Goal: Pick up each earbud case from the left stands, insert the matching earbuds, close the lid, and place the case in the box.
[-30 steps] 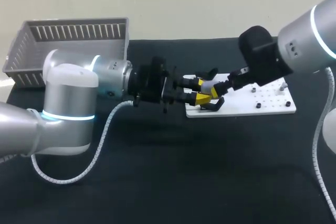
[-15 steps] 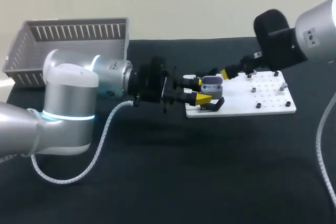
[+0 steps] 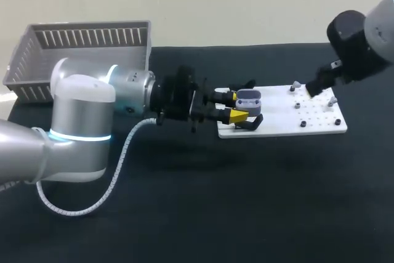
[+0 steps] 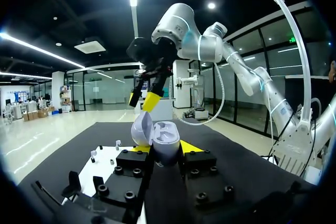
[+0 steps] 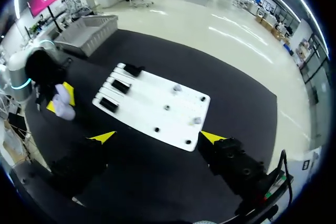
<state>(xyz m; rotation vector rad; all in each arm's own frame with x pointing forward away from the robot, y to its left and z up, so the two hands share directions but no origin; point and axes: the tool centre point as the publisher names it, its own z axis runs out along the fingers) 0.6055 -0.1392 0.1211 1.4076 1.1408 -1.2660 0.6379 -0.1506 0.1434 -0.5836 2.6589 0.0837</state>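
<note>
Left end effector (image 4: 164, 149) clamping earbud case (image 4: 167, 136), wrist view: lid (image 4: 140, 128) open

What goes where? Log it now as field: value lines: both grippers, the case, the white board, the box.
white board: on the black table; black stands at its left end, two small pale pieces toward its right end
left gripper: shut on the earbud case, near the stand end
earbud case: lid open; contents cannot be told
right gripper: open, empty, above the white board
box: grey, slatted, at the table's far left corner
</note>
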